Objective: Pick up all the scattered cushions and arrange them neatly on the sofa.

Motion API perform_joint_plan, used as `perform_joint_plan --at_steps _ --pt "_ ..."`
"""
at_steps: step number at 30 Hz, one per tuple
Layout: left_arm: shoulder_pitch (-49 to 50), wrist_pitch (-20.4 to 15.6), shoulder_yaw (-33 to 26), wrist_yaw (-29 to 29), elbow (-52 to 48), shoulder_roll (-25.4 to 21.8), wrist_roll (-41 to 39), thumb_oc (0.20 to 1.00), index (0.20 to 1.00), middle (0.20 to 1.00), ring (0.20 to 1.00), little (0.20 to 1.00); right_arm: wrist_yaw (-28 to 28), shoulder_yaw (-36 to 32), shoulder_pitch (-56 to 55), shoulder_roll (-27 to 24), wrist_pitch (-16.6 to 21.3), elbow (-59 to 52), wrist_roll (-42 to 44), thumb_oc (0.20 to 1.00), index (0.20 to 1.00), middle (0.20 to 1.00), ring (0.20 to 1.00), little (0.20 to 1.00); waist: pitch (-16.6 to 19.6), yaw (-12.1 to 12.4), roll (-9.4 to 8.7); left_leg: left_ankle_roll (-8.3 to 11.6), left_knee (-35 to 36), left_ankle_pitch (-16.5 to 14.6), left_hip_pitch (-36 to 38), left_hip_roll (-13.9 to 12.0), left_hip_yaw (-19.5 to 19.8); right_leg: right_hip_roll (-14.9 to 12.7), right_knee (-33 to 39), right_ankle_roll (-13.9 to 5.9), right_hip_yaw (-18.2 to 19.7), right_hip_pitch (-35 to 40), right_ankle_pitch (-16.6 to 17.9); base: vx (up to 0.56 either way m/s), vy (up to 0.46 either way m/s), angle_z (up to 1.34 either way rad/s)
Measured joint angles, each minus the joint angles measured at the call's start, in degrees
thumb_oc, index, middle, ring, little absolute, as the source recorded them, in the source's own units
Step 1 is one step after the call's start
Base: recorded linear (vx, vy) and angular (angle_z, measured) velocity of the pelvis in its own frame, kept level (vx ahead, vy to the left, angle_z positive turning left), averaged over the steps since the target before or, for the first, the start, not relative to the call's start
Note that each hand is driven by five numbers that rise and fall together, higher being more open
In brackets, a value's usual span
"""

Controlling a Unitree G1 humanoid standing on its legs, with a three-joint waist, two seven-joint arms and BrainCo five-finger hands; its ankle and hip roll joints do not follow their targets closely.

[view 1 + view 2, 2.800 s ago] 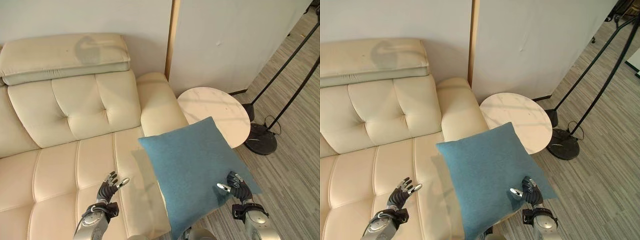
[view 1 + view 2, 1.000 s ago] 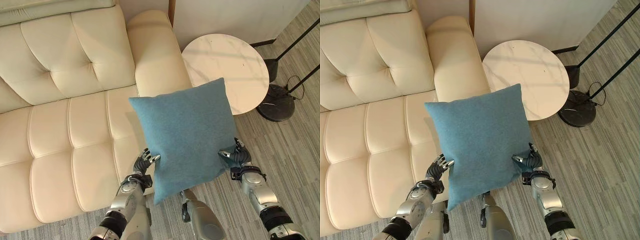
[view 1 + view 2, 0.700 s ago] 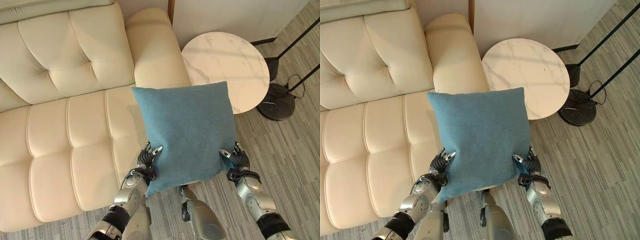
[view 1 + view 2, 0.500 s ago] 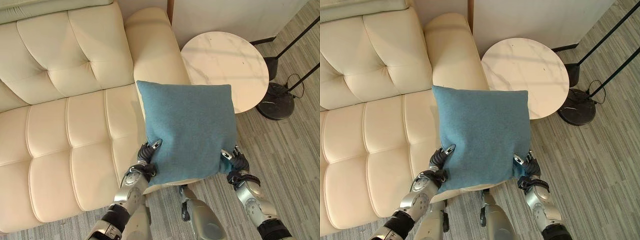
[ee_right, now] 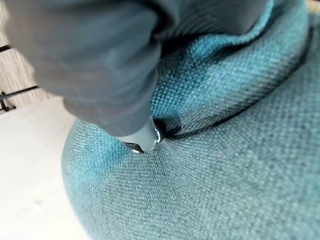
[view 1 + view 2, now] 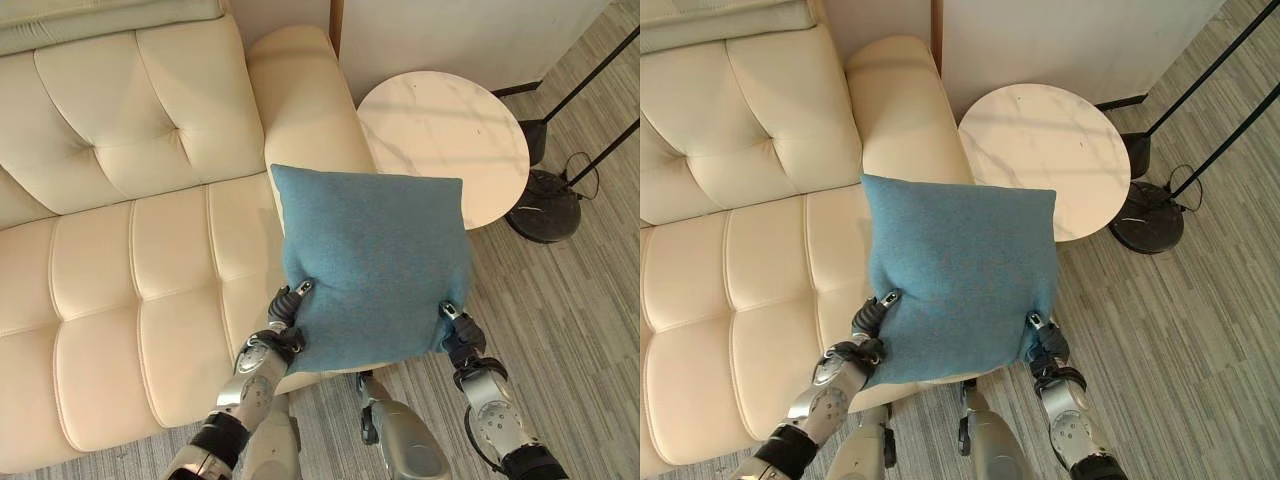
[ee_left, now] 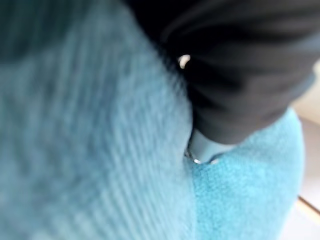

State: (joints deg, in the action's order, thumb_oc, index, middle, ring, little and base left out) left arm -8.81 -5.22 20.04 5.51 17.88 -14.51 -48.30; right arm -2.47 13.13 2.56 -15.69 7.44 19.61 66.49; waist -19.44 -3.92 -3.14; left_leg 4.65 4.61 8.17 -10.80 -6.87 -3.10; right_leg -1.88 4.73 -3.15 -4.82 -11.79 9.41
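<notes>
The blue cushion [image 6: 375, 265] is matt woven cloth with a coarse, visible weave that shows close up in the right wrist view. The sofa [image 6: 120, 250] looks like cream leather or a leather-like cover, smooth with a soft sheen, tufted and seamed into panels. The round side table [image 6: 445, 145] has a pale, marble-like top, smooth and faintly veined. The floor [image 6: 580, 330] is grey with a streaked, matt, wood-grain look. The lamp stand [image 6: 545, 205] is black, apparently metal.

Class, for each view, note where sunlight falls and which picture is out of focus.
Left eye view: sunlight brightens the sofa armrest and round table. Left wrist view: blue cushion blurred, weave smeared. Right wrist view: its weave is sharp, the dark cover soft.
</notes>
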Motion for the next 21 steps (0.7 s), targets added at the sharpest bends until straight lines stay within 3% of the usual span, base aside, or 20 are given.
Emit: perform_joint_plan --at_steps 3,10,14,21 --pt "2.8 0.5 -1.0 -0.1 -7.4 -3.8 2.7 0.200 0.200 0.200 0.200 0.200 0.3 1.6 -2.9 -2.6 -0.4 -6.9 -0.8 0.200 0.200 0.200 0.200 0.200 0.1 0.3 0.15 -0.03 0.0 0.0 0.2 0.1 0.1 -0.2 0.0 0.14 -0.1 0.3 0.1 0.03 0.085 0.04" --pt "9.2 0.8 -5.1 -1.2 -16.2 -5.7 6.7 0.200 0.200 0.200 0.200 0.200 2.2 -0.3 -7.6 -4.1 -3.2 -16.0 -7.5 0.200 0.200 0.200 0.200 0.200 0.5 1.9 0.55 -0.33 0.0 -1.0 2.8 1.0 0.3 -1.2 0.0 0.58 -0.1 3.1 0.4 0.02 0.126 0.04" --pt "11.6 0.9 -5.6 -2.2 -18.5 -5.9 7.2 0.200 0.200 0.200 0.200 0.200 3.3 -2.1 -11.0 -3.9 -3.2 -20.5 -9.3 0.200 0.200 0.200 0.200 0.200 2.8 2.0 0.31 -1.22 0.0 -1.3 4.2 2.0 0.4 -2.0 0.0 0.00 0.0 4.5 -0.1 -0.04 0.152 0.04" --pt "13.0 0.2 -6.9 -3.2 -20.0 -7.1 9.0 0.200 0.200 0.200 0.200 0.200 4.0 -2.7 -12.5 0.3 -2.9 -22.5 -10.2 0.200 0.200 0.200 0.200 0.200 5.1 1.5 -2.49 -2.10 -0.1 -1.8 4.8 2.8 -3.6 -2.9 -1.3 -1.87 2.1 2.6 1.0 -0.14 0.055 -0.26"
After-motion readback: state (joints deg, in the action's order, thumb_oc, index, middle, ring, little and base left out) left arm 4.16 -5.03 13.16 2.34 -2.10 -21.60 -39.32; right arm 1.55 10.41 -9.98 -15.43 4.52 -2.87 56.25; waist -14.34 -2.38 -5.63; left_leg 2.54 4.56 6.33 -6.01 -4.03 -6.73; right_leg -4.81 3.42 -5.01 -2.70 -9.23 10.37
